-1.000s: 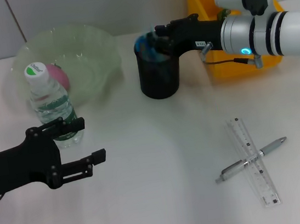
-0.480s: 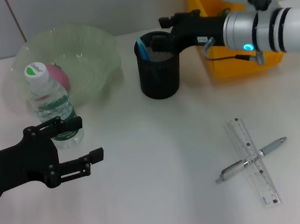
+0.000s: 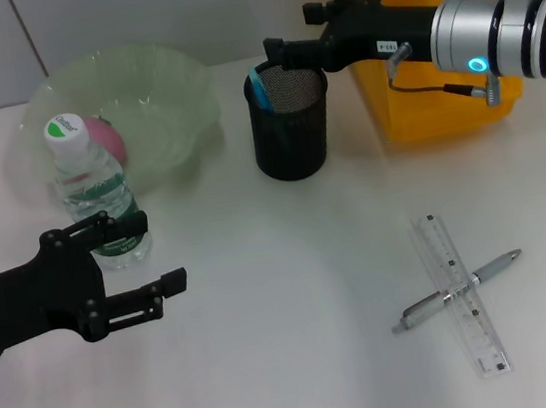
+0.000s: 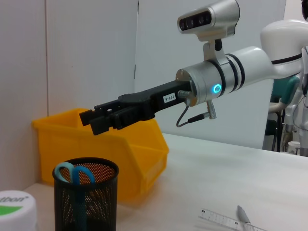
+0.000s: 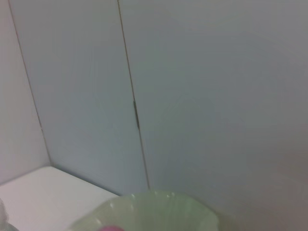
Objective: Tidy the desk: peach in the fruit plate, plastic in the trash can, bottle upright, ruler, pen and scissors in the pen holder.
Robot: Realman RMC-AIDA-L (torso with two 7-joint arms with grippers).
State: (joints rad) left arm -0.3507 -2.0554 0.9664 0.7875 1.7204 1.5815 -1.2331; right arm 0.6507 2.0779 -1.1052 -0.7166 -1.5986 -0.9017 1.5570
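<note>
The black mesh pen holder (image 3: 289,131) stands at the back middle with the blue-handled scissors (image 3: 256,77) inside it; both also show in the left wrist view, holder (image 4: 84,202) and scissors (image 4: 72,172). My right gripper (image 3: 283,47) hovers open and empty just above the holder's far rim, also seen in the left wrist view (image 4: 98,120). The clear ruler (image 3: 459,295) and silver pen (image 3: 456,291) lie crossed at the front right. The bottle (image 3: 92,188) stands upright. The pink peach (image 3: 105,135) lies in the green plate (image 3: 168,97). My left gripper (image 3: 154,252) is open beside the bottle.
A yellow bin (image 3: 418,84) stands at the back right, just right of the pen holder and under my right arm. The bottle stands against the plate's front edge. White table surface lies between the left gripper and the ruler.
My right gripper rose out of the pen holder, leaving the scissors in the holder. The left arm stayed in place.
</note>
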